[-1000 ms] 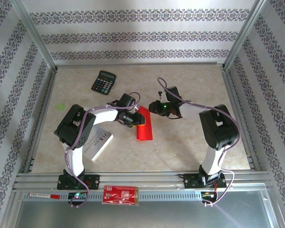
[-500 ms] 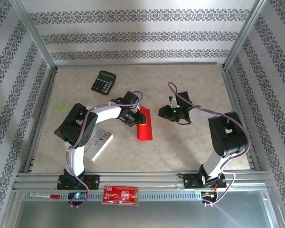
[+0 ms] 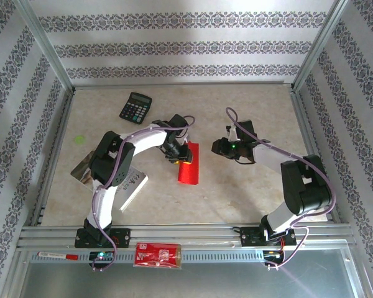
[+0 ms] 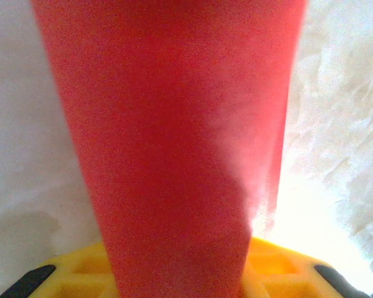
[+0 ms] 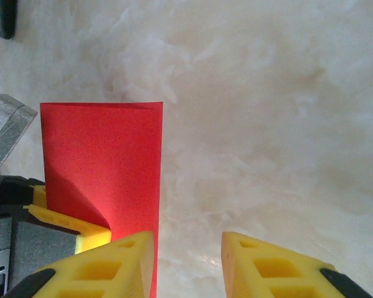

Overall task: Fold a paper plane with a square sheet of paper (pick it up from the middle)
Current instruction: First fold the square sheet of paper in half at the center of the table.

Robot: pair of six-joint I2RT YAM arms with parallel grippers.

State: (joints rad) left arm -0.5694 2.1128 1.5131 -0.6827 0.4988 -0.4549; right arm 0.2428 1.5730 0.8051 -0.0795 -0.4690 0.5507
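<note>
The square sheet of paper, bright red, lies folded into a narrow strip at mid-table. My left gripper is at the strip's left edge. In the left wrist view the paper runs down between the yellow fingers and hides the gap between them. My right gripper hovers just right of the strip, open with bare table between its fingers. In the right wrist view the paper lies flat, and a left finger hides part of its near end. No paper plane shape shows.
A black calculator sits at the back left. A white booklet lies by the left arm. A red printed packet and a pen rest on the front rail. A green dot marks the left side.
My right gripper has drawn back to the right, away from the strip. My left gripper has turned a little in place. The paper has hardly moved.
</note>
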